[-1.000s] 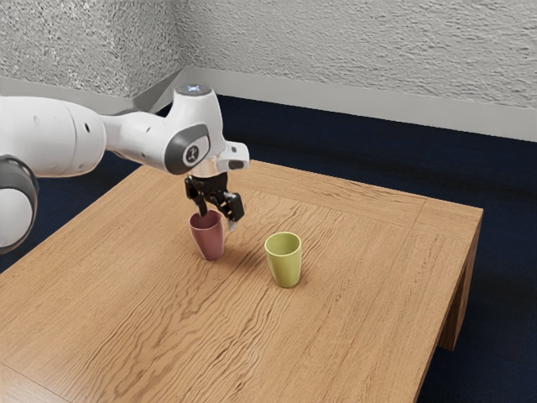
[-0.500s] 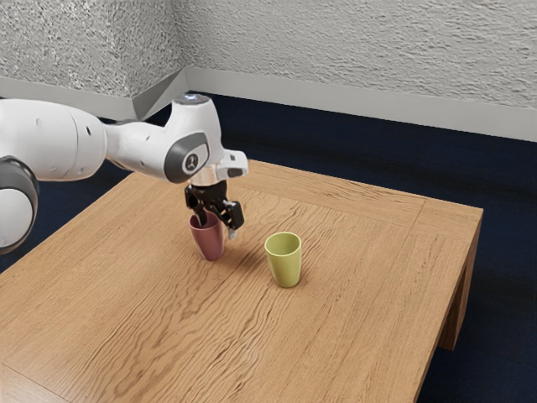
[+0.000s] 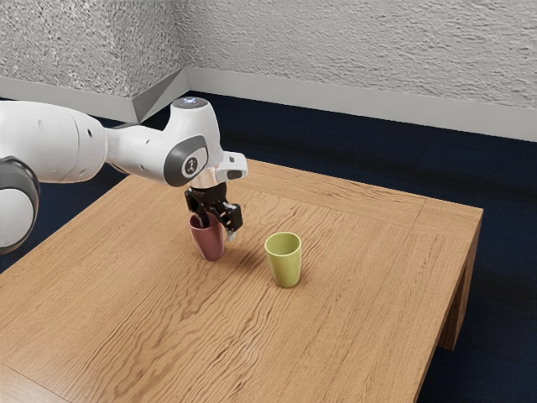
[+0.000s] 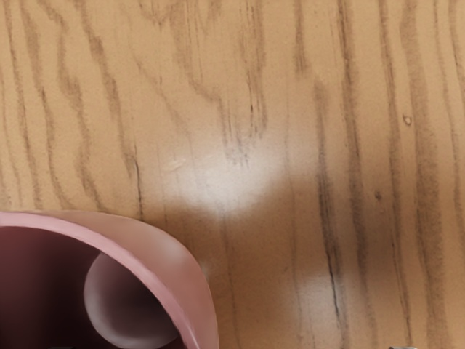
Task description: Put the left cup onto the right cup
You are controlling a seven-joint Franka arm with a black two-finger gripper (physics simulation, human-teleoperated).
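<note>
hand [image 3: 215, 215] at upright pink cup [image 3: 207, 242] rim | grip: cannot tell | green cup [image 3: 284, 260] near, toward exterior view's right

The pink cup [image 3: 208, 242] stands upright on the wooden table [image 3: 336, 319], mouth up, toward the exterior view's left. It is a plain dusky-pink tumbler without a handle, and it narrows from a wide rim to a smaller base. In the wrist view its thick rounded rim curves around a darker inside, with the pale round bottom showing deep within. The green cup [image 3: 284, 260] has the same shape in yellow-green. It stands upright on the table nearby, toward the exterior view's right. The two cups are apart, with bare wood between them.
</note>
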